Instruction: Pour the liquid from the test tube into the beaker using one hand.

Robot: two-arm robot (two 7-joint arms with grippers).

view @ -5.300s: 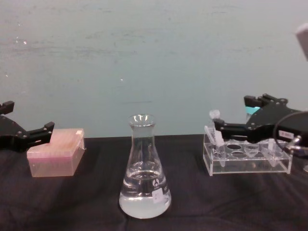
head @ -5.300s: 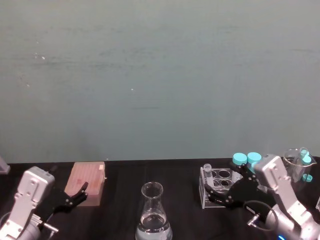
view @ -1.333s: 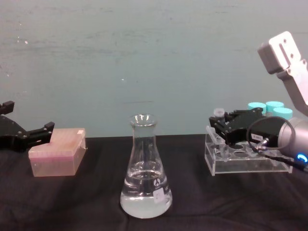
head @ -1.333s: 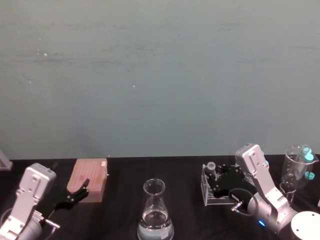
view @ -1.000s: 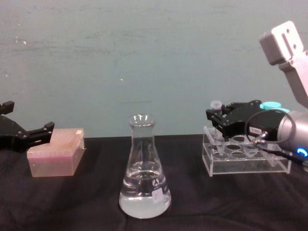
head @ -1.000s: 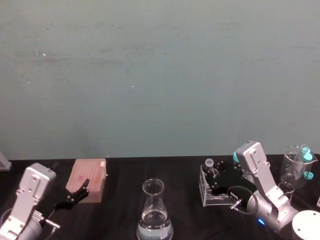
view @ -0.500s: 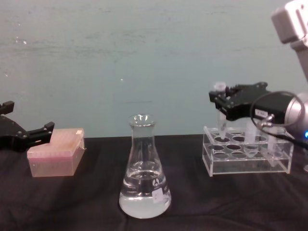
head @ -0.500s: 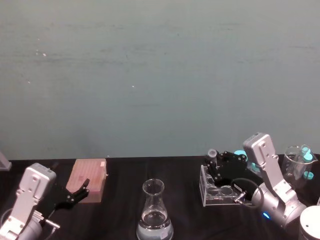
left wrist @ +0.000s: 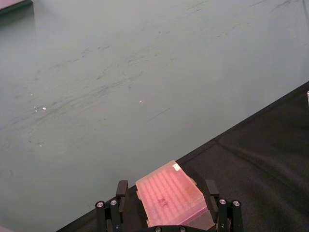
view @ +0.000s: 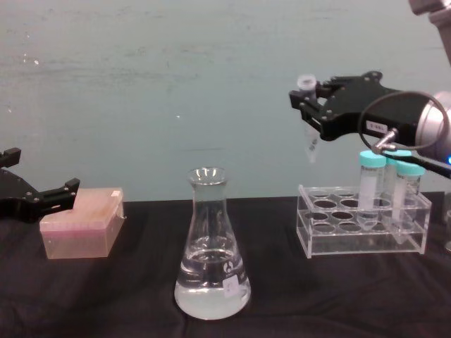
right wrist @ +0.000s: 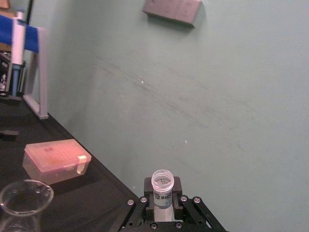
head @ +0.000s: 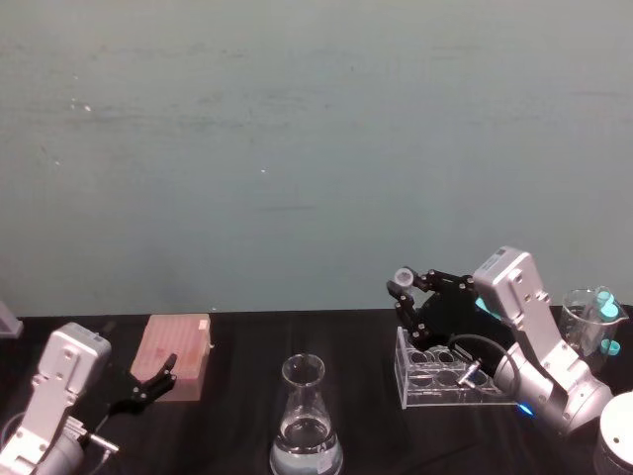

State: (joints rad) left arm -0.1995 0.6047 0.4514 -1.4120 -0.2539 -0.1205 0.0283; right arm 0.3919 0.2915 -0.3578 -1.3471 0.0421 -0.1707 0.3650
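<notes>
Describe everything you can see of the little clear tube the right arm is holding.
The small slim clear plastic test tube has an open whitish rim, dark print near the top and a pointed bottom. It hangs roughly upright, clamped near its top by the right black pincer, above the clear plastic rack's left end. Liquid level unclear.

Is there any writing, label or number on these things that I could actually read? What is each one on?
"BIO": on the test tube held by the right gripper; the rest is hidden behind its jaws.
White label and dark mark low on the beaker: too small to read.
White sticker on the right gripper's body: too small to read.
Faint mark on the pink box lid: too blurred to read.
</notes>
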